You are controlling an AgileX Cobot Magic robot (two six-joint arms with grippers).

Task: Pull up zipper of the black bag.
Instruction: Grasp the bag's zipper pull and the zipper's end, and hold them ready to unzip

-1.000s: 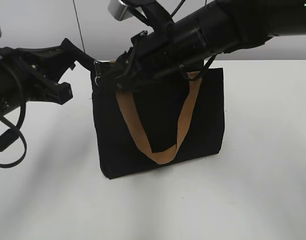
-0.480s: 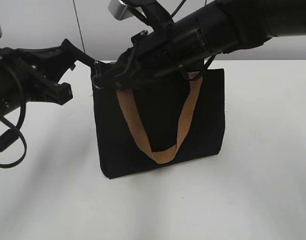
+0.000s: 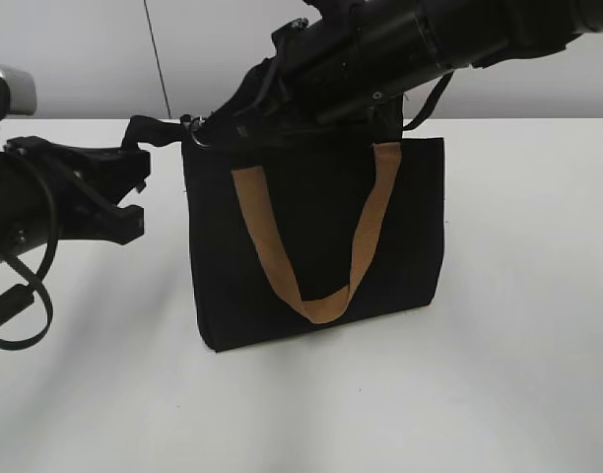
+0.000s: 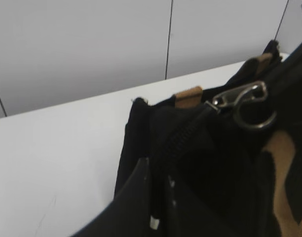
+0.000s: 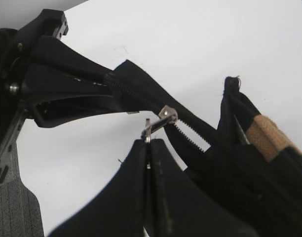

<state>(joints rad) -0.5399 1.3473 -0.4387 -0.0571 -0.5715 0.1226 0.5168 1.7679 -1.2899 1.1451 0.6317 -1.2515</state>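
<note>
White tabletop (image 3: 518,394): limp black bag (image 3: 311,325) needs bracing; left gripper (image 5: 67,91) clamps its zipper (image 5: 136,96) end, right gripper (image 5: 150,148) pinches the pull tab (image 5: 158,124)

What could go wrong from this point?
The right gripper pinches only the thin end of the pull tab, so it may slip off. The left gripper holds just the zipper tail; if it lets go, the bag could tip or drag.
</note>
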